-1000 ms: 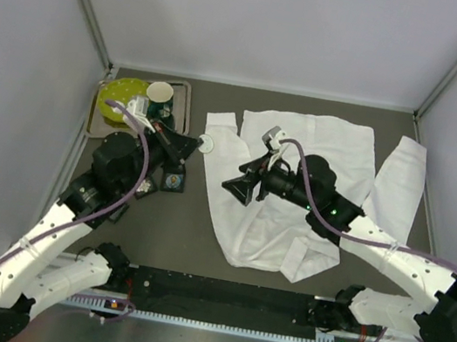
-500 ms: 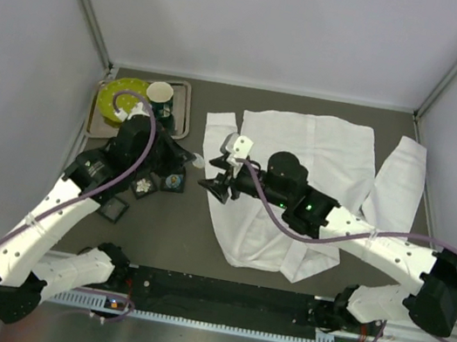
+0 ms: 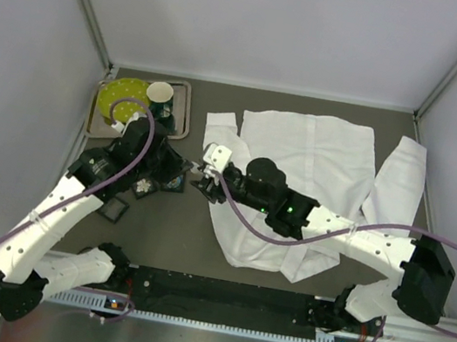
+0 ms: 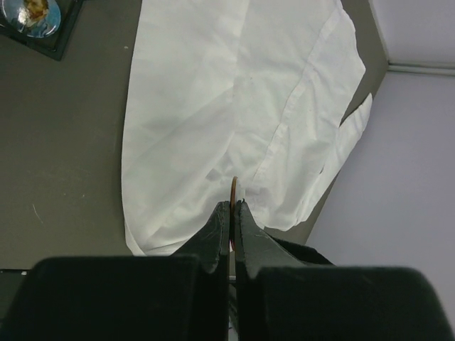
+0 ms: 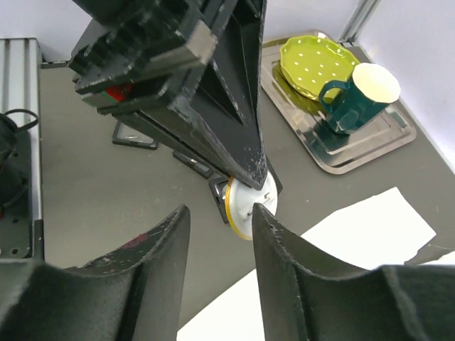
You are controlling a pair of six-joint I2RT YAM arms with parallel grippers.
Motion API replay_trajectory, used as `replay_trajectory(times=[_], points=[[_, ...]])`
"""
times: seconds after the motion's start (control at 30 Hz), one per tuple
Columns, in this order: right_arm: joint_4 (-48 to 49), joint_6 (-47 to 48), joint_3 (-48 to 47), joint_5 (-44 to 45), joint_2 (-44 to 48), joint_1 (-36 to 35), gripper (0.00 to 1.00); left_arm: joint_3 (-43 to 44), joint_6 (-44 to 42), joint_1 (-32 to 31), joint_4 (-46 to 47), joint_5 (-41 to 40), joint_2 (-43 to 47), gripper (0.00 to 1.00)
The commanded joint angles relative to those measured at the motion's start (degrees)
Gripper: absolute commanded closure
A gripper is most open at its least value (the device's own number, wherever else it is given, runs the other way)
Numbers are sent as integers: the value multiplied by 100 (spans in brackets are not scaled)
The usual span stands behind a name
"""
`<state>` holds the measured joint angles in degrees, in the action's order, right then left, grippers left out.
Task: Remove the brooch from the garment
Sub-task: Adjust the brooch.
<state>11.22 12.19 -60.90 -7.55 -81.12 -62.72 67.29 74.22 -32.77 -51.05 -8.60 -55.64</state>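
The garment (image 3: 301, 162) lies spread on the bench (image 3: 156, 229), and the brooch is not on it. It hangs over bare bench just beside the shirt's near sleeve edge.

Your left hand (image 4: 232, 213) is clamped tight on the brooch (image 5: 249, 206), pinching its flat faces near the top. Your right hand (image 5: 219, 231) is about a third open, with a finger on each side of the disc, and holds nothing.

This looks like a pass. Centre the disc between the right fingers and close gently across its rim. Release the left hand only once that grip is sure, because a round edge may slip.

The right wrist view shows the white, gold-rimmed face. The left wrist view gives only a thin gold edge. From above, the brooch is lost between the two hands.
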Motion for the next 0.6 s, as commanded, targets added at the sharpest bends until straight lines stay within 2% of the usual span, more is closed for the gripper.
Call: replay_trajectory(times=[0.0,0.07,0.17,0.23,0.27,0.37,0.57], points=[[424,529,-334,604,-158,-276,65,83,383,-18,-142,8,-44,100],[468,609,-334,728,-202,-372,70,92,427,-18,-160,25,-61,100],[582,829,-299,1150,-255,-530,85,118,532,-18,-274,16,-96,100],[679,978,-212,1414,-237,-566,86,188,568,-19,-353,-10,-123,100],[732,1014,-168,1475,-220,-592,84,197,576,-18,-414,-36,-132,100],[925,970,25,1651,-141,-601,66,206,577,-27,-406,-89,-70,100],[1320,926,491,1792,26,-601,48,197,506,-18,-353,-133,18,100]])
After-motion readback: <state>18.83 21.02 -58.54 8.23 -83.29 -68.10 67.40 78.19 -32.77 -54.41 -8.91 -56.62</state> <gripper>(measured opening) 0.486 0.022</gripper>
